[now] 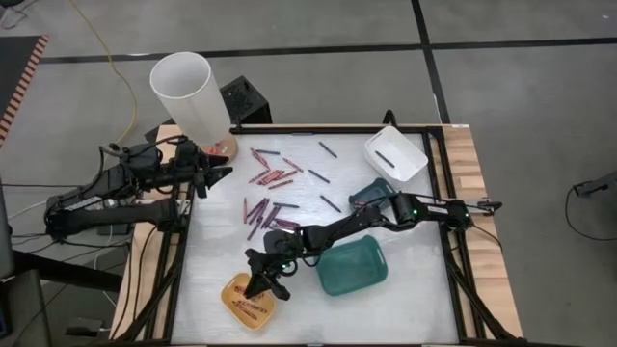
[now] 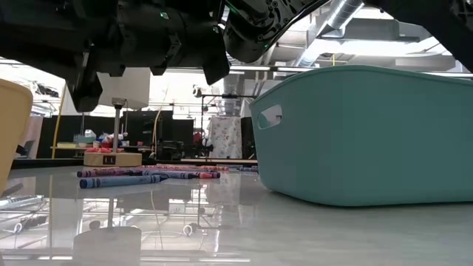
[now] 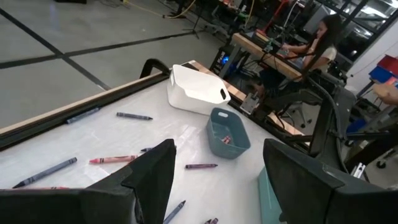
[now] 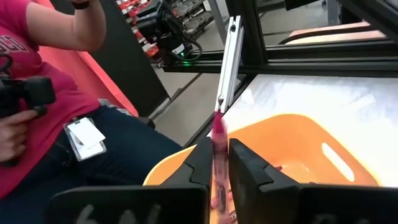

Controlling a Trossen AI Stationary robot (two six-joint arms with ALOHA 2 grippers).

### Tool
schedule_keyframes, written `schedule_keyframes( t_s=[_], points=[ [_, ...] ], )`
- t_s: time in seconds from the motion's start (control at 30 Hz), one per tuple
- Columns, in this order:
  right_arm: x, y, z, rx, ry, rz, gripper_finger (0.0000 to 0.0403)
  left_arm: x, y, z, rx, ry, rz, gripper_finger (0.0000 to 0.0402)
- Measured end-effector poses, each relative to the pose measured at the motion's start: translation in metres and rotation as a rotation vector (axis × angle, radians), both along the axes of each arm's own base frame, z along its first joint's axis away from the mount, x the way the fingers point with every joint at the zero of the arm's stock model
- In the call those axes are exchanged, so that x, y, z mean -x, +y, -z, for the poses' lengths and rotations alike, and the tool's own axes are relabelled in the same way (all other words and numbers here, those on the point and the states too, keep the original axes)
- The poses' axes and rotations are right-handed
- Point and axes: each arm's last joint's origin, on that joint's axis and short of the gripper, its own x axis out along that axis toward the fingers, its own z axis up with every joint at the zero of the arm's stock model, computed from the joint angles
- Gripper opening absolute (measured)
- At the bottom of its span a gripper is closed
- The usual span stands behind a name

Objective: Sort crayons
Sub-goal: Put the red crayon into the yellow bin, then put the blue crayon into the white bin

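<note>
From above, the right tool (image 1: 262, 280) reaches across the white worktop (image 1: 318, 318) and hangs over the yellow tray (image 1: 253, 299) at the near edge, with the large teal tray (image 1: 353, 267) just beside its arm. Loose crayons (image 1: 271, 176) lie scattered over the middle of the worktop, and one more lies in the white tray (image 1: 396, 153) at the far right corner. The left tool (image 1: 214, 173) waits at the left edge, near a tall white cylinder (image 1: 188, 97), its fingers spread and nothing between them.

At worktop height, the large teal tray (image 2: 369, 133) fills the right side, a corner of the yellow tray (image 2: 13, 125) shows at the left, and a row of crayons (image 2: 140, 175) lies flat farther back.

The left wrist view shows the white tray (image 3: 196, 89), a small grey-blue tray (image 3: 227, 132) with crayons in it, and single crayons (image 3: 113, 160) lying apart on the worktop; a person sits at a desk beyond.

In the right wrist view, a pink crayon (image 4: 218, 143) stands upright between the right tool's fingers (image 4: 247, 165), directly above the yellow tray (image 4: 311, 146). The fingers are opening to let it go. A person in a pink shirt (image 4: 43, 112) stands beside the worktop.
</note>
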Motion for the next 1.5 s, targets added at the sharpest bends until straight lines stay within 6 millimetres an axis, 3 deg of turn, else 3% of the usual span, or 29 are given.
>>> schedule_keyframes(
  t_s=[0.23,0.33,0.47,0.6,0.8,0.9,1.03,1.17,1.37,1.5],
  points=[
    [-0.001,-0.003,0.000,-0.002,0.007,0.006,0.0067,0.000,0.000,0.000,0.000,0.000,0.000,0.0233],
    [0.001,-0.009,-0.013,-0.003,-0.002,0.012,0.0067,0.000,0.000,0.000,0.000,0.001,0.000,0.0233],
    [0.012,-0.030,-0.055,0.064,-0.015,0.028,0.0068,0.000,0.000,0.000,0.000,0.001,0.001,0.0233],
    [0.033,-0.060,-0.089,0.217,0.079,0.116,0.0068,0.000,0.000,0.000,0.000,0.004,0.001,0.0233],
    [0.085,-0.099,-0.144,0.463,0.235,0.338,0.0068,0.000,0.000,0.002,-0.020,0.027,0.010,0.0233],
    [0.112,-0.115,-0.161,0.595,0.344,0.466,0.0068,0.000,0.000,0.003,-0.029,0.041,0.012,0.0233],
    [0.147,-0.135,-0.172,0.741,0.520,0.573,0.0068,0.000,0.000,0.003,-0.050,0.051,0.007,0.0233],
    [0.175,-0.155,-0.178,0.773,0.663,0.621,0.0068,0.000,0.000,0.003,-0.068,0.063,-0.002,0.0233],
    [0.199,-0.179,-0.165,0.777,0.772,0.655,0.0068,-0.001,0.003,0.005,-0.110,0.097,-0.067,0.0233],
    [0.208,-0.201,-0.144,0.774,0.815,0.694,0.0068,0.000,0.003,0.004,-0.132,0.106,-0.085,0.0233]
  ],
)
